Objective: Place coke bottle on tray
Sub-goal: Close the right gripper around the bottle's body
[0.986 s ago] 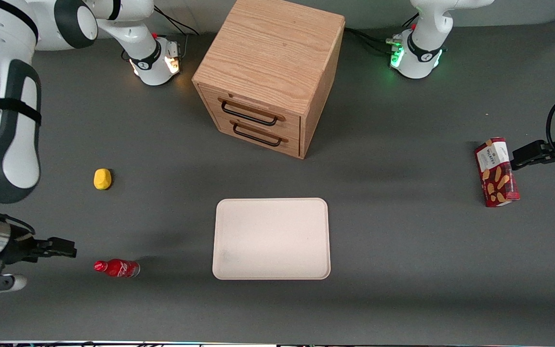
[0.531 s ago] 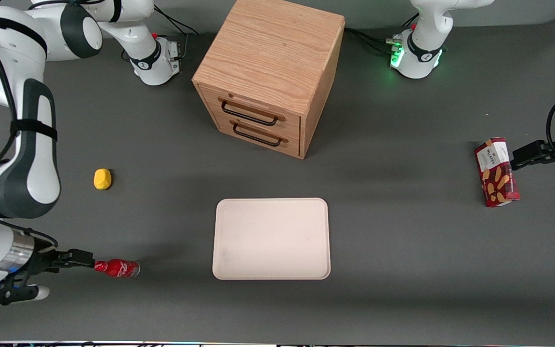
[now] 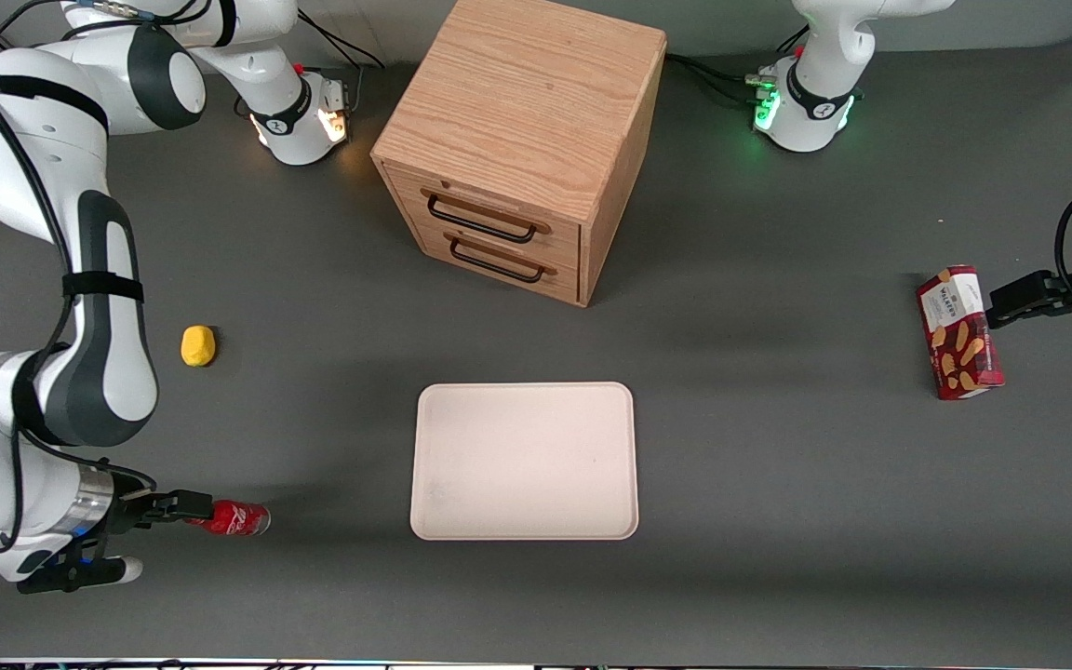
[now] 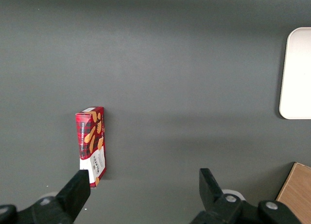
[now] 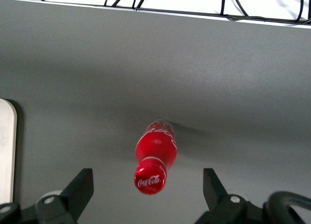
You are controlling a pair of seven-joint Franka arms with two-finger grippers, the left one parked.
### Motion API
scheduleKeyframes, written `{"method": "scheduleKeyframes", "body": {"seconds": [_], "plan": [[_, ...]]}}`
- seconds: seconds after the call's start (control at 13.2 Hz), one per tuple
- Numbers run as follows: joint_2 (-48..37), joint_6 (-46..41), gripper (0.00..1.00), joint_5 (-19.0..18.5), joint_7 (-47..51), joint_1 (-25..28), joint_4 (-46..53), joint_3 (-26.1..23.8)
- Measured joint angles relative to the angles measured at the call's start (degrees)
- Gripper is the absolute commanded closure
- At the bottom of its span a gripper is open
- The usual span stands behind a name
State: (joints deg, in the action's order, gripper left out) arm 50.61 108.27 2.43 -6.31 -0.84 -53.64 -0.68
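One bottle: the coke bottle (image 3: 234, 518) stands upright on the grey table (image 3: 778, 484), toward the working arm's end, well apart from the tray (image 3: 524, 461) and nearer the front camera than the yellow lump (image 3: 198, 345).
Writing on the bottle: white "Coca-Cola" script shows on the red cap in the right wrist view (image 5: 150, 181); more white script runs along the body, too foreshortened to read.
Look of the bottle: small, glossy red, with a rounded shoulder, a red cap and a clear base.
Gripper: the gripper (image 3: 184, 507) hangs well higher than the bottle's cap, its two fingers (image 5: 81, 186) spread wide and neither pad touching it.
Tray: pale pinkish-cream, flat, with rounded corners, in front of the wooden drawer cabinet (image 3: 522, 149).
Cabinet: two drawers with dark handles, both closed.
Snack box: the red snack box (image 3: 959, 332) lies toward the parked arm's end, printed with biscuit sticks; its white label carries a brand name I cannot read with certainty.
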Motion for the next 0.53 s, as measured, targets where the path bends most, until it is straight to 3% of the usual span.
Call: {"method": "scheduleKeyframes", "body": {"seconds": [0.3,0.38,0.53], "plan": [[0.19,3.42,0.02,0.0,0.0,0.05,-2.96,-0.06],[0.24,3.57,0.19,0.0,0.0,0.05,-3.19,-0.06],[0.23,3.96,0.62,0.0,0.0,0.04,-3.33,-0.06]]}}
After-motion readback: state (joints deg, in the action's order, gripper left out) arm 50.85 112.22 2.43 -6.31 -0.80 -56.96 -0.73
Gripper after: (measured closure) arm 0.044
